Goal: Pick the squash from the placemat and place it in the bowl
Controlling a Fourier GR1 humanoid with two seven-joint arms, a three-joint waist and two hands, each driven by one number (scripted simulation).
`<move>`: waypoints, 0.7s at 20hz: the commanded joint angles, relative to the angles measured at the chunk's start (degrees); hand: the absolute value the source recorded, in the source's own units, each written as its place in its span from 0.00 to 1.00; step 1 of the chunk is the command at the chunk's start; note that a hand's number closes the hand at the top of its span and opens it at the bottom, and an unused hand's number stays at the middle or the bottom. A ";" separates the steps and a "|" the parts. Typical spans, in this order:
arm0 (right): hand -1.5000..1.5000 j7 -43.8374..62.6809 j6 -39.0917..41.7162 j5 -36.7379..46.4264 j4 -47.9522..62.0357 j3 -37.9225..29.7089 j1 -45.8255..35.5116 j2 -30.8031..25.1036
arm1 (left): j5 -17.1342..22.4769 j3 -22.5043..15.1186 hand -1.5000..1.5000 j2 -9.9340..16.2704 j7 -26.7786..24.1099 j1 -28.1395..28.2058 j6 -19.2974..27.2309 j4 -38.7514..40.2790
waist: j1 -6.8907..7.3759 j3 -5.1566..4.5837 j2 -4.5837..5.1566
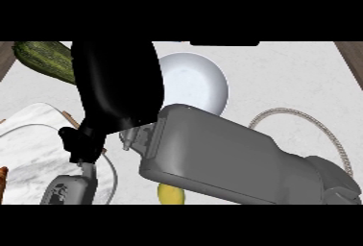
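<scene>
As my right hand (pixel 117 91) hung beside the bowl (pixel 197 86) near the desk's (pixel 291 81) far edge, apparently for delivery, I could not tell its hold.

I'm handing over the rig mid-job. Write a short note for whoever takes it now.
Right robot hand: raised near the camera, by the bowl's left rim; grasp not visible.
Left robot hand: low left, state unclear.
No squash shows on the placemat or in the bowl's visible part.
Yellow piece, not the squash, peeks from under the right forearm.
Left: put the squash in the bowl.
</scene>
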 commanded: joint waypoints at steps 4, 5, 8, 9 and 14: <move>1.00 -9.20 -1.59 3.19 12.39 -3.72 4.58 -0.17 | -1.26 -0.45 0.50 -1.25 -1.83 -0.02 1.11 1.31 | -0.40 0.05 0.14; 1.00 -11.24 -1.78 3.10 12.14 -4.14 6.69 -1.09 | -1.30 -0.60 0.50 -0.71 -1.31 2.00 0.83 -0.33 | -0.34 0.07 0.08; 1.00 -16.18 -1.79 4.30 19.03 -5.93 6.18 -2.05 | -0.12 -0.24 0.50 -0.24 1.35 2.09 0.20 -4.20 | 0.08 0.07 0.13; 1.00 -15.80 -4.14 6.67 20.22 -4.86 7.82 -0.03 | -2.05 -0.44 0.50 -1.54 1.68 -1.13 2.41 -0.79 | -0.32 0.06 0.16; 1.00 -24.67 -3.37 4.44 25.88 -10.21 10.46 -1.23 | -0.39 0.09 0.50 0.00 1.59 1.12 -0.35 -2.75 | -0.23 0.07 0.12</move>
